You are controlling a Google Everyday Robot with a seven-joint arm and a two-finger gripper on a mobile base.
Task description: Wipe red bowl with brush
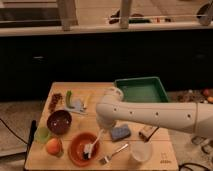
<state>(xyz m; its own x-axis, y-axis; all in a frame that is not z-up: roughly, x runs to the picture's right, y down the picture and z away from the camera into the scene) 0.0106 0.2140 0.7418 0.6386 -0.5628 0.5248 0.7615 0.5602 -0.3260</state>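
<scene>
Gripper (103, 128) at the end of the smooth white arm (150, 116) hangs low over the middle of the table (160, 142), just above the right rim of the red bowl (75, 150), and pinches the top of the brush (95, 140). The slim pale handle slants down and to the left from it. The small bristle head rests inside the bowl, touching the darker inside a little right of centre. The bowl is wide, shallow and round, with an orange-red rim, and stands near the front edge of the flat wooden top.

Just right of the gripper lies a blue rectangular sponge (120, 132). In front of that a metal fork (112, 154) lies at a slant, its tines near the bowl's right side. A round white cup (140, 151) stands to the fork's right, and a small brown block (148, 131) behind the cup.

Left of the red bowl sits a round orange fruit (53, 146), just beside its rim. Behind the fruit are a small light green cup (42, 134) and a deeper maroon bowl (59, 121). A green rectangular tray (142, 90) with raised walls fills the back right corner, partly behind the arm. Several small things lie at the back left, too blurred to name
</scene>
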